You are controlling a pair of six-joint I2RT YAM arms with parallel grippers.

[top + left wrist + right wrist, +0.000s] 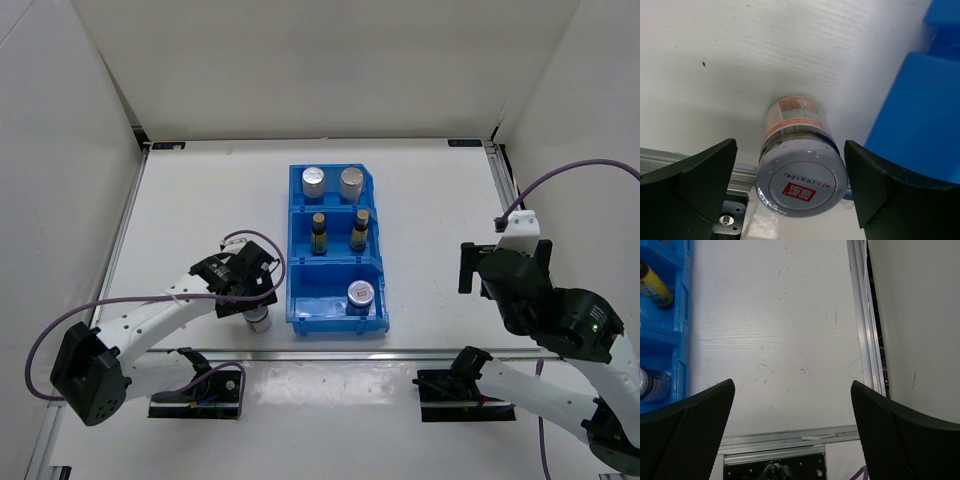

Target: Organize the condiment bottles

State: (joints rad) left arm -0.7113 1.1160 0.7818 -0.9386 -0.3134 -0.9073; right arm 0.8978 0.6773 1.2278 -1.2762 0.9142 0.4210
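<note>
Holding left hand (790, 145) wide open astride jar (801, 175), not gripping; standing upright on tabletop (740, 50), showing silver lid, orange label.

Left arm (150, 320): white and black, stretched low from the near-left corner of the white counter (200, 200).
Left hand (252, 300): black fingers spread wide, near edge.
Right arm (550, 310): folded, right edge.
Right hand (792, 425): fingers spread wide.
</note>
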